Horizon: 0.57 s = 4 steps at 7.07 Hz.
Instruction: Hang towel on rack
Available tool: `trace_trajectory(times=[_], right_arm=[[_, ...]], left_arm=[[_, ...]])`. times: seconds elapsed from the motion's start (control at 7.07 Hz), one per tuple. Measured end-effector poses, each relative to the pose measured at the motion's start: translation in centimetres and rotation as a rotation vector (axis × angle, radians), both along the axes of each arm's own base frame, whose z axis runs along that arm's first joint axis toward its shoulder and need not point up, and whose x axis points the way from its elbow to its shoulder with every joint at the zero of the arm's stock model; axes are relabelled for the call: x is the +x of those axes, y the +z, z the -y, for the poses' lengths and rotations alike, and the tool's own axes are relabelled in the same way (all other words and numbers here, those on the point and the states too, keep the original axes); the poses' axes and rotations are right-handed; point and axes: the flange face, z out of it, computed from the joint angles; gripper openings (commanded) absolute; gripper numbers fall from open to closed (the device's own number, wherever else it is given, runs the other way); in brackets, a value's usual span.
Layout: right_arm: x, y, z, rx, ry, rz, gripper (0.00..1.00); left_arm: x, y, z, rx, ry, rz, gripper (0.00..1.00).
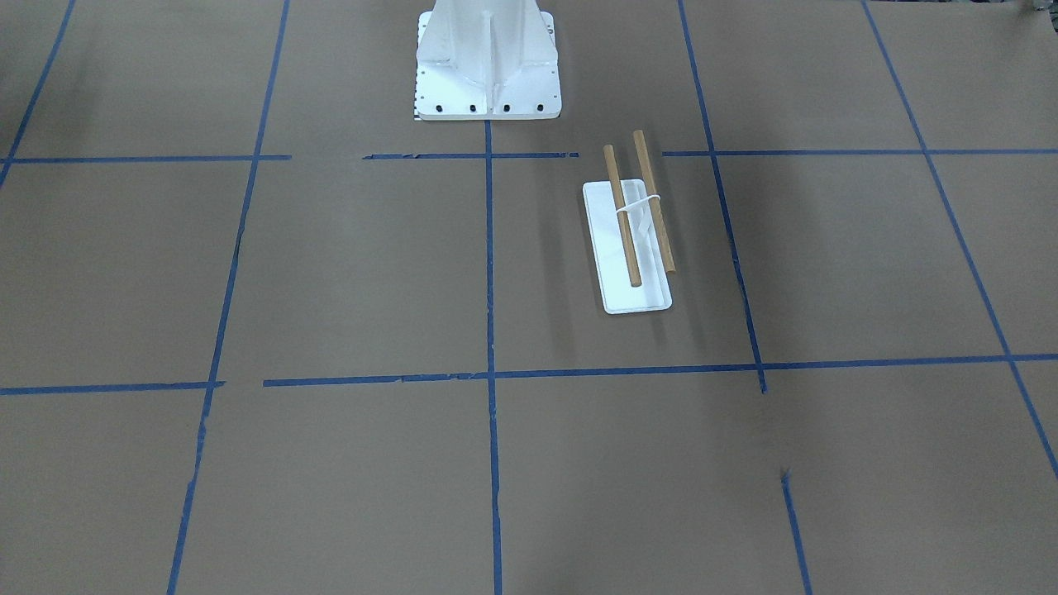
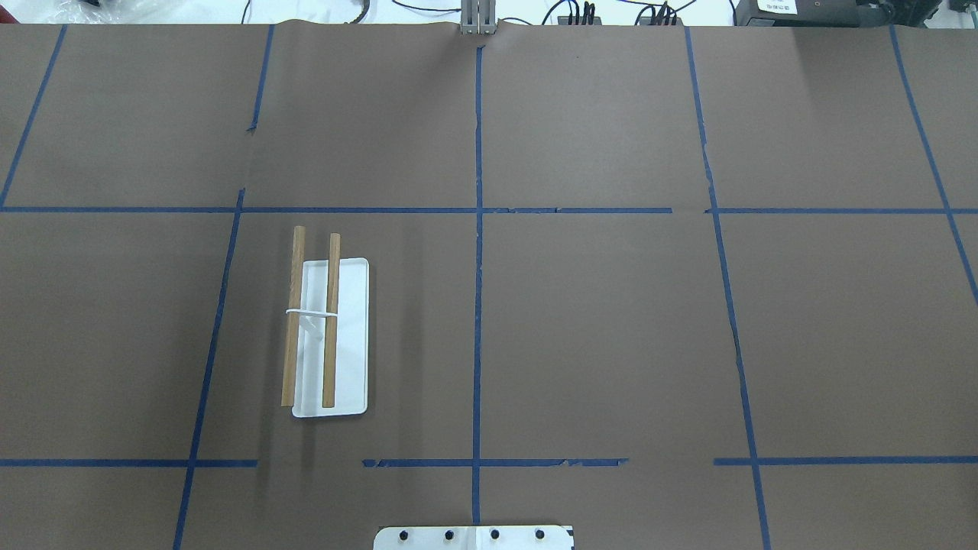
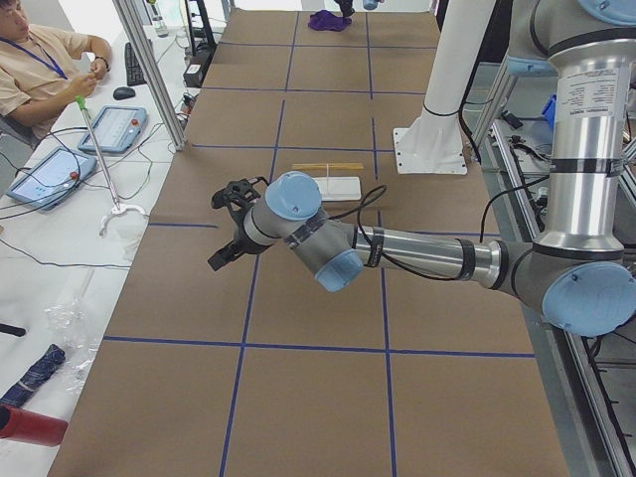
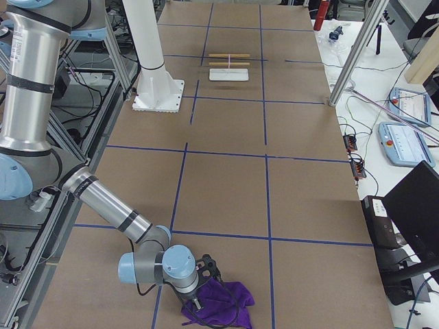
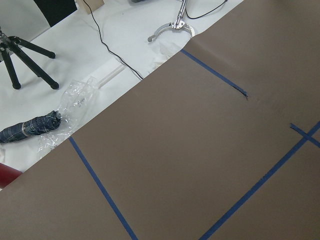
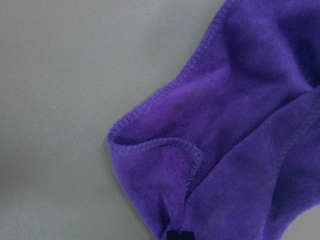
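1. Closest to us, a purple soft cloth towel [image 6: 240,140] fills the right wrist view. It lies crumpled on the brown paper-covered tabletop [image 4: 226,185], near the middle of the right-end edge.
2. The right gripper [image 4: 199,295] is low over the towel's robot-side part. Its fingers are nearly shut, closing on the cloth.
3. We judge the towel to be light and limp. It will sag and trail from any single hold, so the stitched hem at the folded corner looks like the best place to grip.
4. The small rack of two light-brown wooden rods on a flat white base [image 2: 328,336] stands well apart from the towel. It is in the left half of the tabletop, toward the robot-side edge. It looks light, so a dragged towel could push or tip it.
5. The left gripper [image 3: 227,227] hangs above the tabletop, out toward the operators' edge. It is spread wide open.
6. A large white ribbed pedestal [image 1: 488,66] stands at the robot-side edge near the rack, and we judge it the main thing to steer past. The left arm reaches across on the rack's left-end side, off the route from the towel.
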Motion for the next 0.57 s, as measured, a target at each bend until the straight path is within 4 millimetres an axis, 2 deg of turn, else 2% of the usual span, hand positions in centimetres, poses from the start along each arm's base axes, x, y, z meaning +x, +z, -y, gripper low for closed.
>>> trace_trajectory(times=[0.14,0.28,0.57], right_arm=[[0.2,-0.4,0.2,0.01,0.006,0.004,0.0],[0.7,-1.7,0.9,0.04,0.023,0.009,0.0],[1.6,-7.0,3.4,0.149,0.05,0.014,0.0]], left_arm=[[0.0,0.0,0.0,0.0,0.0,0.0,1.0],[0.0,0.0,0.0,0.001,0.0,0.0,1.0],[0.0,-0.3,0.0,0.007,0.0,0.0,1.0]])
